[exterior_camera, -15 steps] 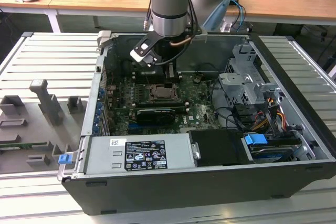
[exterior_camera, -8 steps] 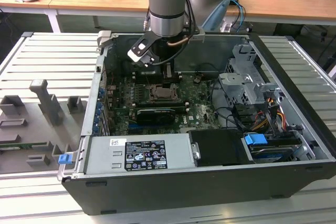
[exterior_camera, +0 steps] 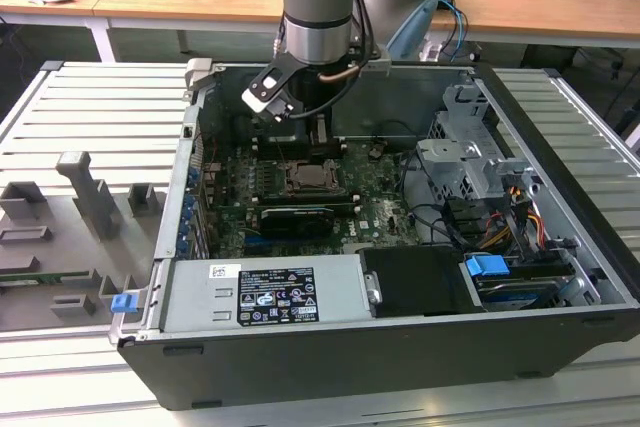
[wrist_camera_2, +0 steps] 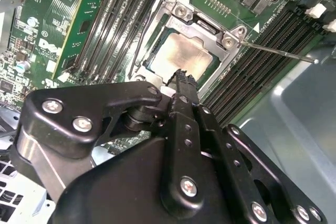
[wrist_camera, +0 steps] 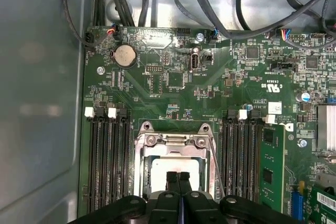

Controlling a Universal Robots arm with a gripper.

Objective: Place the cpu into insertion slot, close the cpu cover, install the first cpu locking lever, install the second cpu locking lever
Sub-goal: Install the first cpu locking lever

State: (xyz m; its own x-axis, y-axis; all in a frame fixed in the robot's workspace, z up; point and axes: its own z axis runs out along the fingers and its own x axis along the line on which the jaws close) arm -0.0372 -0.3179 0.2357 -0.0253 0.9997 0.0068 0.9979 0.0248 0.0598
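Observation:
The cpu (wrist_camera_2: 181, 55) (wrist_camera: 169, 165) lies flat in the insertion slot (exterior_camera: 309, 179), its pale metal face showing through the window of the cpu cover (wrist_camera_2: 229, 40) (wrist_camera: 173, 140), which is down over it. My gripper (wrist_camera_2: 181, 77) (wrist_camera: 178, 178) (exterior_camera: 318, 139) is shut, its black fingertips pressed together just above the cover's near edge and the chip, with nothing held between them. One thin locking lever (wrist_camera_2: 278, 52) (wrist_camera: 214, 163) sticks out free beside the socket, along the memory slots.
The green motherboard (wrist_camera: 157, 82) sits deep in an open black computer case (exterior_camera: 560, 147). Long black memory slots (wrist_camera: 107, 161) flank the socket on both sides. Cables (wrist_camera: 210, 3) hang by the board's far edge; a drive cage (exterior_camera: 470, 162) and power supply (exterior_camera: 265, 292) stand nearby.

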